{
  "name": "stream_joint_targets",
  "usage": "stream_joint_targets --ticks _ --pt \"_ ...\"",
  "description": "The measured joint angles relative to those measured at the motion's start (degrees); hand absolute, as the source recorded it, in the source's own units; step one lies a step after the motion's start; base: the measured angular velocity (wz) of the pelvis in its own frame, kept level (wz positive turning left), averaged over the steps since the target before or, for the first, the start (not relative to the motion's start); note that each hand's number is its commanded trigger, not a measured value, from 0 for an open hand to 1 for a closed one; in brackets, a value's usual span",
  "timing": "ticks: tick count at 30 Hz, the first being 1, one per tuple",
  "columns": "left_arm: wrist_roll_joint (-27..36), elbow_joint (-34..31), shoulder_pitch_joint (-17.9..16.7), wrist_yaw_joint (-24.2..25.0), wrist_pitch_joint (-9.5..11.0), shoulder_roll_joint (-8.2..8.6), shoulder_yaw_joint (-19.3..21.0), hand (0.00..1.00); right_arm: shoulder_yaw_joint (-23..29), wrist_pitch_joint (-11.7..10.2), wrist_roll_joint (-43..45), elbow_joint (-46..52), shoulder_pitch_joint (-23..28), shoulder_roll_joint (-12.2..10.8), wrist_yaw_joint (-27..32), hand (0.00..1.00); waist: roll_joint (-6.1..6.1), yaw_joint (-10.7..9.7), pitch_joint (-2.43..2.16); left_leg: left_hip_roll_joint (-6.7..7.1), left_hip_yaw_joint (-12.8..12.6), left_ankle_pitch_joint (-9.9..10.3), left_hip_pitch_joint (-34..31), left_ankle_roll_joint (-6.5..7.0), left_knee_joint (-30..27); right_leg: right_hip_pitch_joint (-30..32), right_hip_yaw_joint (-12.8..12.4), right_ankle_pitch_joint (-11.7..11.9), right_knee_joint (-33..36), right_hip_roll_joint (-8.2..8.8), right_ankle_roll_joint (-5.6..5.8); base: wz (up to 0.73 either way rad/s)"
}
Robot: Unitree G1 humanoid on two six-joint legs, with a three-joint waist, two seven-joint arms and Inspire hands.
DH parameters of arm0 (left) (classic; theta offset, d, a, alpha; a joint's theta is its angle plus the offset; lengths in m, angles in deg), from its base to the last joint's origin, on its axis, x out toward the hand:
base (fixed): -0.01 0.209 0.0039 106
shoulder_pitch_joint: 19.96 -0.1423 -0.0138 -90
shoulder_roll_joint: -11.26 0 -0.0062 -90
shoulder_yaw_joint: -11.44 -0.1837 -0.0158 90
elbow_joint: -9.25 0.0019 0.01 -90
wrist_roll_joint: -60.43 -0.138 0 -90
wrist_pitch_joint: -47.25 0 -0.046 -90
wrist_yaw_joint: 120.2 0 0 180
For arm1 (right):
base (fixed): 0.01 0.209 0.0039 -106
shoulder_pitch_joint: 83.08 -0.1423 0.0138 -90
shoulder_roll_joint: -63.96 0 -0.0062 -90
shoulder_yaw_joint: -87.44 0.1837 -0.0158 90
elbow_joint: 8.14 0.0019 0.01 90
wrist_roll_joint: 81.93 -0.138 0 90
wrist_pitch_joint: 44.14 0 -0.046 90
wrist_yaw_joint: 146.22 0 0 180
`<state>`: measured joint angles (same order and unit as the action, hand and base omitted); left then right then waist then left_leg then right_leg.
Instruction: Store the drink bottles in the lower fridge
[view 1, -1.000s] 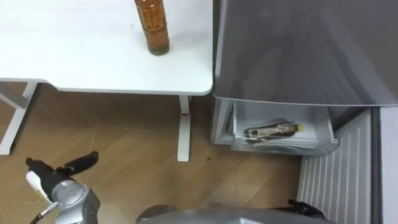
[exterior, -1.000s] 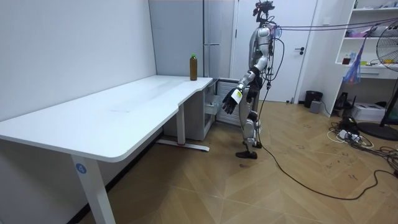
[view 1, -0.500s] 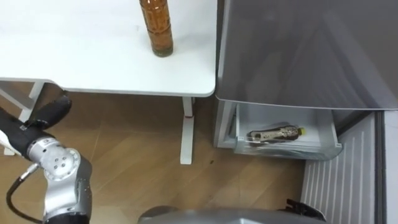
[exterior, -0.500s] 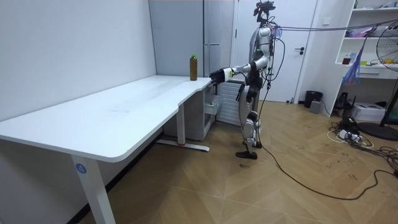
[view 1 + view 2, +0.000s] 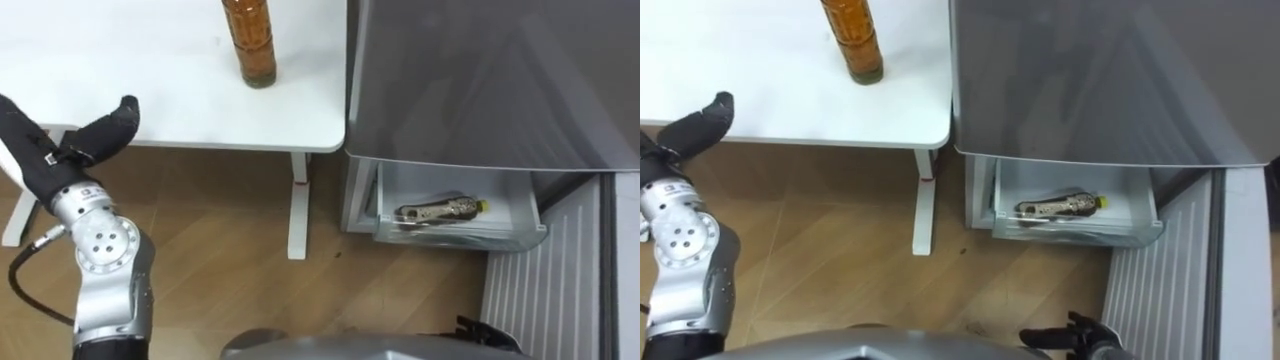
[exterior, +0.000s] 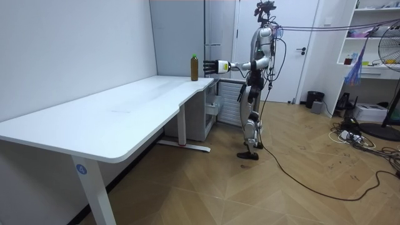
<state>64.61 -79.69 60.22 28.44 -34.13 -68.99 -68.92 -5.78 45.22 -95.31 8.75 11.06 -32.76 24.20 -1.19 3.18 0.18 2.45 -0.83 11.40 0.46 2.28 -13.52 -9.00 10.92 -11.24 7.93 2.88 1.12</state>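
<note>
A brown drink bottle (image 5: 249,42) stands upright near the white table's (image 5: 150,95) right edge, also seen as the bottle (image 6: 194,67) in the room view. My left hand (image 5: 45,150) is raised to table height in front of the table, open, thumb apart, holding nothing. In the room view the left hand (image 6: 219,66) is level with the bottle and a short gap from it. A second bottle (image 5: 440,210) lies on its side in the pulled-out lower fridge drawer (image 5: 525,222). Dark fingers of my right hand (image 5: 1070,340) show at the bottom edge.
The grey fridge front (image 5: 480,80) stands right beside the table. Its open lower door (image 5: 550,290), ribbed white inside, juts out at the right. A table leg (image 5: 296,210) stands on the wooden floor (image 5: 220,250). I stand facing the fridge.
My left arm has swung up from beside my hip to table height, reaching toward the standing bottle. Both bottles and the drawer have not moved.
</note>
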Motion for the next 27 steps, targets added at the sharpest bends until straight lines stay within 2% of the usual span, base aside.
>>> stream_joint_targets --ticks 4,7,10,14,21,24,27 --pt "-1.7 0.0 0.3 2.4 0.0 0.01 -0.6 0.00 0.0 -0.6 0.0 -0.5 -0.1 0.0 -0.6 0.00 0.07 -0.3 -0.08 0.01 0.0 0.0 0.2 0.00 0.0 -0.1 -0.1 0.0 0.0 -0.01 0.00 0.00" --pt "-2.1 0.0 0.3 4.4 -0.1 0.07 -0.8 0.00 0.0 -0.6 0.0 -0.4 -0.1 0.0 -1.0 0.00 0.03 -1.3 -0.04 0.00 -0.2 0.0 0.4 0.01 0.0 -0.3 -0.1 0.0 0.0 0.01 0.00 0.00" --pt "-1.9 0.0 0.3 6.9 -1.1 0.07 -1.5 0.00 0.1 -0.5 0.2 -0.2 -0.3 0.0 -1.2 0.00 -0.11 -1.8 0.04 -0.06 -0.6 0.0 0.7 0.01 0.0 -0.2 -0.5 0.0 0.0 0.02 0.00 -0.07" --pt "1.4 0.0 0.5 9.4 -1.9 0.07 -1.7 0.00 0.1 -0.5 0.4 -0.1 -0.8 -0.4 -1.8 0.00 -0.78 -2.7 0.44 -0.21 -1.0 0.0 1.2 0.01 0.3 -0.2 -1.1 0.0 0.2 -0.05 0.00 -0.07" --pt "3.2 0.0 1.7 11.9 -2.4 0.06 -1.6 0.00 1.2 0.0 0.5 -0.1 -0.7 -0.8 -2.1 0.00 -1.19 -3.1 0.44 -0.40 -1.5 0.0 1.4 0.02 0.3 0.1 -1.6 0.0 0.7 -0.08 0.00 -0.04" --pt "4.8 0.1 3.5 13.5 -2.9 -0.01 -1.6 0.00 1.1 0.0 0.4 0.4 -0.6 -0.7 -2.0 0.00 -0.79 -3.1 0.49 -0.64 -1.6 0.0 1.2 0.01 0.1 0.1 -1.6 0.0 0.7 -0.13 -0.01 0.00" --pt "5.3 0.1 5.3 14.9 -4.1 -0.19 -1.5 0.00 1.2 0.0 0.5 1.6 0.6 -0.2 -1.8 0.00 0.21 -3.0 0.30 -0.65 -2.0 0.0 1.2 0.00 0.1 0.3 -2.1 0.1 0.7 -0.27 -0.10 -0.09"
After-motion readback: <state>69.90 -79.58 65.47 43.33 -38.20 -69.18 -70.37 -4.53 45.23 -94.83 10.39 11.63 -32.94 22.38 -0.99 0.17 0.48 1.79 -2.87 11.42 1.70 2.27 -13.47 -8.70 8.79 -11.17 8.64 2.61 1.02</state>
